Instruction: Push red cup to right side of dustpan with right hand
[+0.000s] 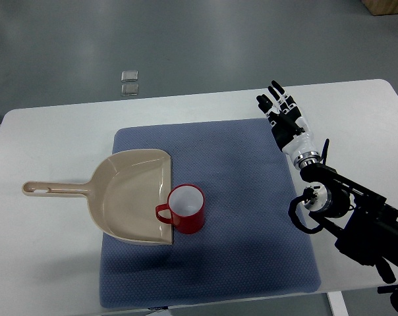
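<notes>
While the red cup (186, 209) stands upright on a blue mat (238, 217), its handle points left, touching the open front edge of a beige dustpan (130, 194). Lying mostly on the mat, the dustpan has its long handle stretching left onto the white table (47, 250). Well apart from both, the right hand (281, 110) hovers over the mat's far right corner, fingers extended and spread, holding nothing, its black arm entering from the lower right. Two small clear squares (129, 82) lie on the grey floor beyond the table.
</notes>
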Tool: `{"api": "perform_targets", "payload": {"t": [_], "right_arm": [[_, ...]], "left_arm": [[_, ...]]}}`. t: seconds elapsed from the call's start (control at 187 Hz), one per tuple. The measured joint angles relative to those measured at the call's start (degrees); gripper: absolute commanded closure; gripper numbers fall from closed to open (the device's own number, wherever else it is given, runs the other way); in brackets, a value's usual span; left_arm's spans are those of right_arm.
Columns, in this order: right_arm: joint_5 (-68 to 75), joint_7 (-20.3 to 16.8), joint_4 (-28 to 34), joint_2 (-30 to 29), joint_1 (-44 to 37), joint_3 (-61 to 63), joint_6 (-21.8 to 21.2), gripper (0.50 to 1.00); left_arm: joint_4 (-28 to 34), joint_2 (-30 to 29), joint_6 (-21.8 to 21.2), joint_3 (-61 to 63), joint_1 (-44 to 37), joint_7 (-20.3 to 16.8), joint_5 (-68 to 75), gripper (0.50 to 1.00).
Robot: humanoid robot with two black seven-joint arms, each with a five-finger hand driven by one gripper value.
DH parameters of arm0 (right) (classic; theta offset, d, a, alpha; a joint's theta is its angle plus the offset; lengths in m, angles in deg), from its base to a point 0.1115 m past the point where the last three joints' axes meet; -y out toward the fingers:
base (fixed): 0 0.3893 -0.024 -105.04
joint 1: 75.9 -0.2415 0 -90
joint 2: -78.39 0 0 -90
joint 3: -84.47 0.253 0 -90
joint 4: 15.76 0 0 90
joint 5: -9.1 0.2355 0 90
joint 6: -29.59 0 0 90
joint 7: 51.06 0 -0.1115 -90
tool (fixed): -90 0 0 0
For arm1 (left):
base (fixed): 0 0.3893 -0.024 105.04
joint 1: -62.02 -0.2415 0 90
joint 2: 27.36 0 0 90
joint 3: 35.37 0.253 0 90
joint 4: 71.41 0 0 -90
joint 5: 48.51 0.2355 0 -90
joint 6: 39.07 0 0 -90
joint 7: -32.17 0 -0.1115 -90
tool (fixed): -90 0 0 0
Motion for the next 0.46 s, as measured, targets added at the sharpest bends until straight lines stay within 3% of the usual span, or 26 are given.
{"api": "perform_targets", "payload": {"t": [0.465], "right_arm": [[-0.21,1.36,-0.10,-1.41,0.20,0.36,0.92,0.574]], "left_arm": [[0.00,0.00,0.00,0.00,0.00,0.00,0.00,0.500]]}}
